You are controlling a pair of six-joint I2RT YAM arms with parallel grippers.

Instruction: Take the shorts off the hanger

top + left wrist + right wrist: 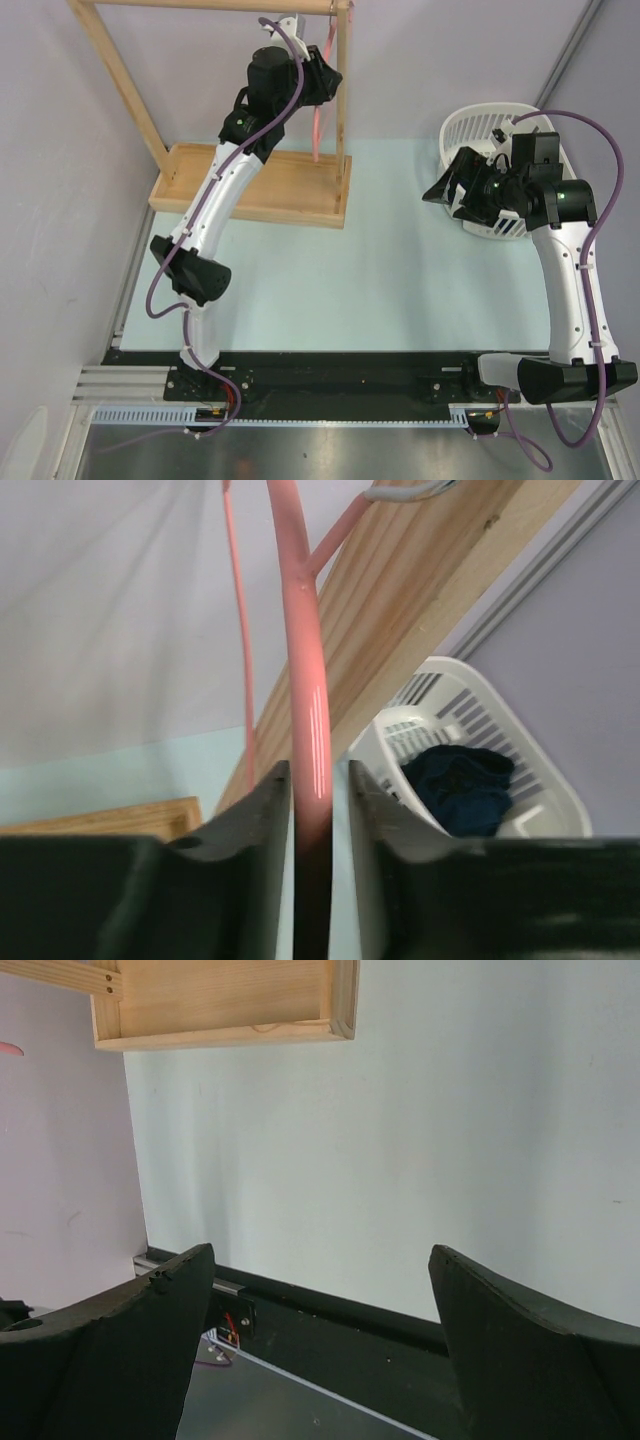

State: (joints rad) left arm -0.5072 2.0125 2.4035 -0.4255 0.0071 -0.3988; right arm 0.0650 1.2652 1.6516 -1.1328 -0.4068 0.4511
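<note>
top external shows hanger (318, 120), pale table (400, 300), lilac walls (450, 60).

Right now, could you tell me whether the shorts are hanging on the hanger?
No, the shorts lie in the white basket, while the hanger between the left gripper's opening fingers is bare.

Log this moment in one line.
left fingers: opening around hanger | right fingers: open, empty | shorts: in basket, off hanger | hanger: on rack
</note>
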